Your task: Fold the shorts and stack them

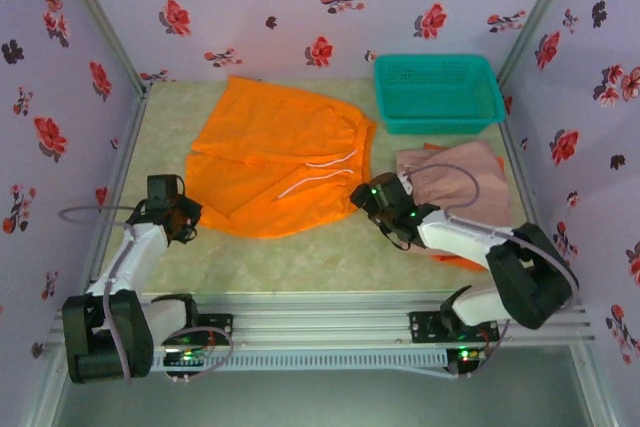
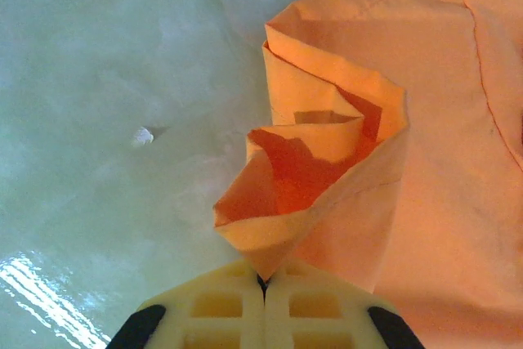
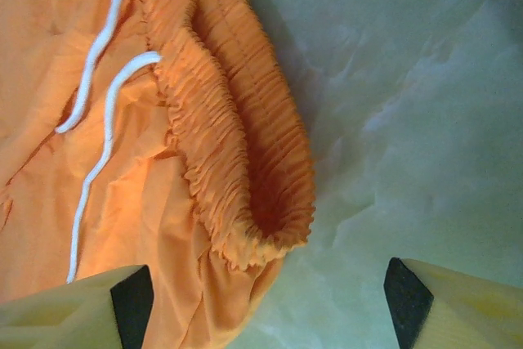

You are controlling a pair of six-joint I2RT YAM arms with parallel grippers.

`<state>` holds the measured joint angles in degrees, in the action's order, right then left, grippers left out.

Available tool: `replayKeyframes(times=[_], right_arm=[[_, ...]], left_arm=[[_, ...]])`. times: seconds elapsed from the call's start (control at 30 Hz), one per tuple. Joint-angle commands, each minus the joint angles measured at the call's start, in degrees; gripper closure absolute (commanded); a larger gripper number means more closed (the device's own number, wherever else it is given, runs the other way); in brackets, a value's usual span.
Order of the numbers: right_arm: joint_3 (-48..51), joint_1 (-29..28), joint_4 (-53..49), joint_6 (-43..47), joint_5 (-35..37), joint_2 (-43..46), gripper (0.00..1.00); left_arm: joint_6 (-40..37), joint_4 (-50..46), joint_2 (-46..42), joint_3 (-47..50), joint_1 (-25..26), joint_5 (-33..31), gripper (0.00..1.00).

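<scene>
Where the left gripper (image 2: 263,279) meets the cloth, its two pale fingers are pressed flat together with a pinched fold of the orange shorts (image 2: 441,202) caught between their tips. The cloth rises from the pinch in a loose curl. In the top view this gripper (image 1: 188,219) sits at the near left corner of those shorts (image 1: 275,162), which lie spread across the middle of the pale green table (image 1: 330,247), with the waistband towards the right.

The right gripper (image 3: 268,300) stands with its jaws well apart and holds nothing. The gathered end of the elastic waistband (image 3: 245,161) lies between and just ahead of the two fingertips, and one fingertip (image 3: 131,292) is over the orange cloth while the other is over bare table. A white drawstring (image 3: 102,120) trails across the fabric beside the waistband. From above, this gripper (image 1: 358,197) is at the near right edge of the spread shorts.

The pink-beige shorts (image 1: 455,177) lie folded at the right side of the table, just beyond the right arm. An orange edge (image 1: 458,262) shows beneath them, possibly a second orange pair, though most of it is covered. The teal mesh basket (image 1: 437,92) stands at the far right corner, just behind the pink-beige shorts.
</scene>
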<state>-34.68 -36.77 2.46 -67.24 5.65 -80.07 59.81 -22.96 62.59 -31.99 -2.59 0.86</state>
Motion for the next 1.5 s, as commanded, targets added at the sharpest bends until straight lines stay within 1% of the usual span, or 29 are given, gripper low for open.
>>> replayKeyframes(times=[0.0,0.23,0.4,0.67,0.73,0.77,0.87,0.97,1.13,1.27,1.37,1.47], right_arm=[[-1.76,-0.29,4.37,-3.42,1.31,-3.24,0.26],[-5.70,-0.22,4.49,-3.07,1.59,-9.37,0.36],[-7.43,-0.07,5.10,-2.77,1.46,-12.43,0.49],[-9.31,0.63,4.20,-2.25,0.15,-15.32,0.84],[-9.41,0.98,3.75,-2.28,0.00,-14.93,0.96],[-9.42,1.21,3.65,-2.19,-0.17,-14.58,1.00],[-10.60,2.41,2.13,-1.09,-1.14,-12.99,1.00],[-13.82,3.75,-1.35,1.39,-1.97,-10.42,1.00],[-22.66,4.74,-10.22,7.18,-1.69,-7.01,1.00],[-28.21,4.96,-15.45,9.60,-2.20,-5.34,1.00],[-28.39,4.74,-16.47,9.44,-3.69,-3.13,1.00],[-25.82,3.69,-16.96,8.51,-4.17,-0.06,1.00]], left_arm=[[-1.16,1.06,-0.56,-0.23,0.09,1.45,1.00],[-1.25,2.27,-0.19,0.34,0.09,2.02,1.00],[-1.59,3.70,0.28,0.72,0.09,3.00,1.00],[-2.56,6.43,2.06,0.72,0.04,3.74,1.00],[-3.02,6.25,2.34,-0.04,-0.01,3.66,1.00],[-3.19,6.01,2.33,-0.58,-0.04,3.66,1.00],[-4.79,3.37,2.00,-4.55,-0.65,4.04,1.00],[-7.04,-1.18,1.41,-11.09,-1.45,4.15,1.00],[-9.23,-6.86,0.75,-21.51,-2.33,4.15,1.00],[-11.55,-11.98,0.30,-28.75,-2.43,4.08,1.00],[-13.50,-15.77,-1.69,-31.90,-2.42,3.88,1.00],[-15.25,-20.01,-5.02,-32.46,-2.44,2.27,1.00]])
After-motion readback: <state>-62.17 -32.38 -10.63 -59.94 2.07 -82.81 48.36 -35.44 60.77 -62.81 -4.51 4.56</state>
